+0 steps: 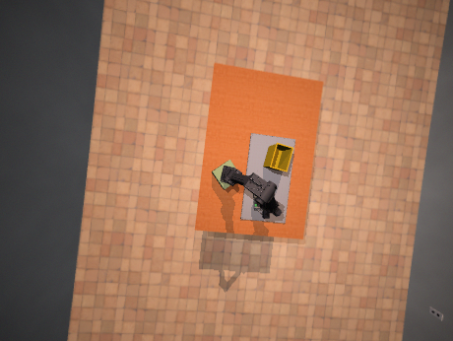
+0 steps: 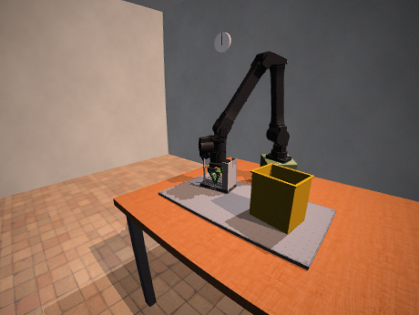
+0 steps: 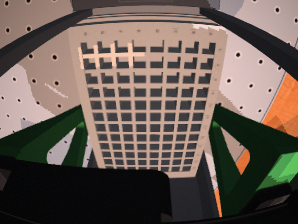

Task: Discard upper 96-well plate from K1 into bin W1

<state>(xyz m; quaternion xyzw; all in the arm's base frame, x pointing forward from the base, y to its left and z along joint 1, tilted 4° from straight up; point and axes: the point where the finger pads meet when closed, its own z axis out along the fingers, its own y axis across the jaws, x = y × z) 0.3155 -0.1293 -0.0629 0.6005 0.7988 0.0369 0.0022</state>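
The upper 96-well plate was seen on stack rack K1, which stood on the grey mat toward the worktop's near-left corner in the exterior view. The claw was lowered over the rack, and the plate was gripped along its long sides by the green fingers, which were held nearly fully apart by its width. The lower plate was hidden beneath. The plastics bin W1 was found upright on the same mat, well apart from the rack, nearer the front edge.
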